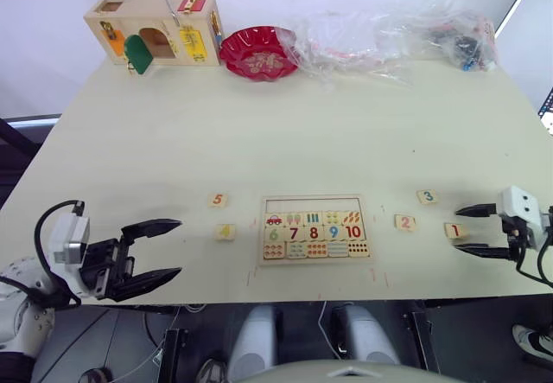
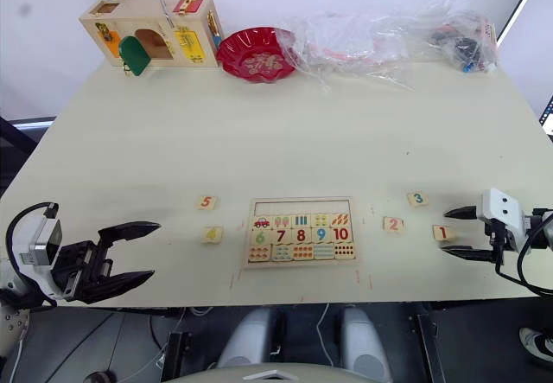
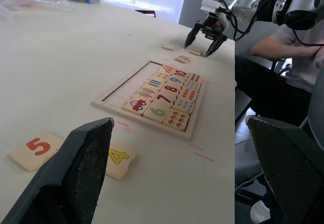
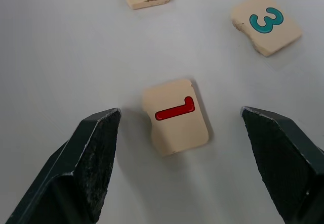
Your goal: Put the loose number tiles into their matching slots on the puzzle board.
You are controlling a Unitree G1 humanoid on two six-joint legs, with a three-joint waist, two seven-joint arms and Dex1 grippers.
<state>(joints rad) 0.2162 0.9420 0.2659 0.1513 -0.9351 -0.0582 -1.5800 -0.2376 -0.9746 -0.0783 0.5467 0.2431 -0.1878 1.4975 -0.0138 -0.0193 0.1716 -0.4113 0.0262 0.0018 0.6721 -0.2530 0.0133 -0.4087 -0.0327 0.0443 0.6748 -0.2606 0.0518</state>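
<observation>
right end effector (image 4: 174, 158) held low over desk (image 1: 285, 132), fingers spread wide around tile 1 (image 4: 175, 116); left end effector (image 1: 177, 249) wide, near tile 4 (image 1: 225, 232). puzzle board (image 1: 313, 230) shows 6–10, top slots (image 1: 313, 205) bare.

Five loose tiles on the desk (image 1: 173, 141) each carry one digit: an orange 5 tile (image 1: 219, 200), a yellow 4 tile (image 1: 225, 232), a pink 2 tile (image 1: 404, 222), a teal 3 tile (image 1: 427, 197) and a red 1 tile (image 1: 453, 230). On the puzzle board (image 1: 314, 229), the middle row of tiles reads a green 6, dark red 7, red 8, blue 9 and red 10.
</observation>
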